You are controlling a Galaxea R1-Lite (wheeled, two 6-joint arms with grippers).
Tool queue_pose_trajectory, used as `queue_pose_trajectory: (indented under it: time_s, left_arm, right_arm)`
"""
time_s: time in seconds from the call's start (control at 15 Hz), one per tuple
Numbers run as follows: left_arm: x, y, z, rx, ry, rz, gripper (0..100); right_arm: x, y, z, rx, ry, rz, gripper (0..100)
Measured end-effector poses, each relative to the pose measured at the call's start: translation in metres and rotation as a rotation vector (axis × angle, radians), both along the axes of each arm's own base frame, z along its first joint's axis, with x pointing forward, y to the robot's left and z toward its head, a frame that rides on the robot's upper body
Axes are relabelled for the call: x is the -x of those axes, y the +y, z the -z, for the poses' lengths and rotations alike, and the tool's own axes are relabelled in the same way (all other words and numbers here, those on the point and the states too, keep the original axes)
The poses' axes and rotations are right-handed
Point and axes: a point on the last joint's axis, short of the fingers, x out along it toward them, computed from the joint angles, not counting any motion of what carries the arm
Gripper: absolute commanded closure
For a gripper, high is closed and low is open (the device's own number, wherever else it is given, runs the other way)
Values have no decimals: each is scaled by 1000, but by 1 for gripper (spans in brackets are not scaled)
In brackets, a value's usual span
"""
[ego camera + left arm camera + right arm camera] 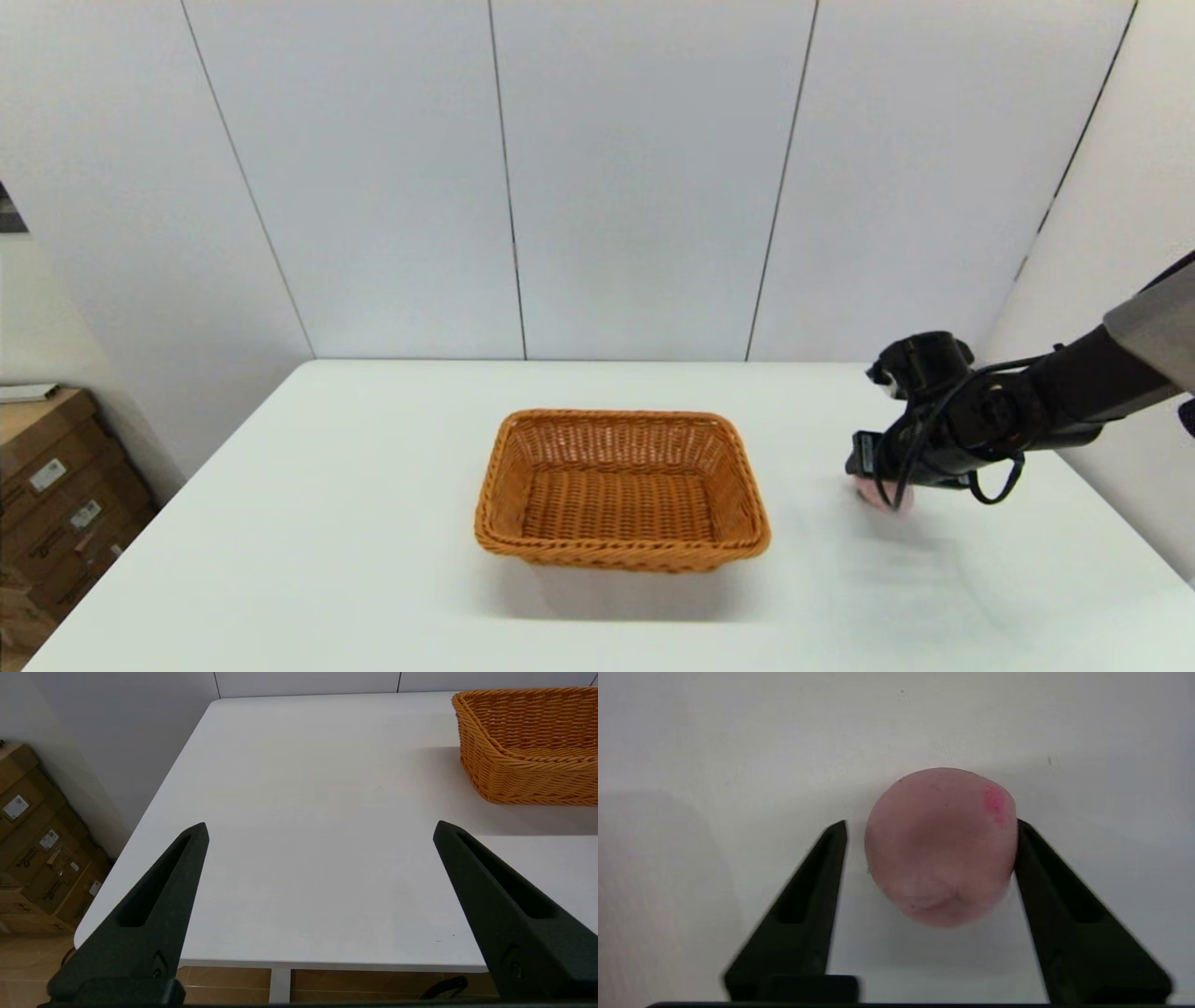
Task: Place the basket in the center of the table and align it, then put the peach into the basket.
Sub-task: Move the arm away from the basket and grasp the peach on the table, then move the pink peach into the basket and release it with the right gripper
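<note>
The orange-brown wicker basket [621, 415] stands empty near the middle of the white table [355, 523], long sides running left to right. To its right, the pale pink peach [884, 496] lies on the tabletop. My right gripper [873, 481] reaches down over it. In the right wrist view the peach [941, 844] sits between the two black fingers [817, 896]; one finger touches its side, the other stands a small gap off. My left gripper [320, 826] hangs open and empty off the table's front left corner, with the basket [523, 779] farther off.
Stacked cardboard boxes [56, 485] stand on the floor left of the table, also seen as boxes [37, 858] in the left wrist view. A white panelled wall [644, 187] runs along the table's far edge and right side.
</note>
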Motion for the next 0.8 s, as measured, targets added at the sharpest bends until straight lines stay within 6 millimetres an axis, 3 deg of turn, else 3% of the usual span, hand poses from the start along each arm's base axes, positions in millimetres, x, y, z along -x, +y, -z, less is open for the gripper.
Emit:
queue_pose_trajectory:
  time_s: [0.47, 0.67, 0.8]
  left_arm:
    - [0, 0, 0, 9, 0, -3, 0]
    - [0, 0, 0, 20, -1, -3, 0]
    - [0, 0, 0, 20, -1, -4, 0]
  right_arm:
    - [-1, -3, 2, -11, 10, 20, 100]
    - [4, -3, -15, -25, -28, 31, 100]
    - [14, 2, -39, -48, -83, 10, 100]
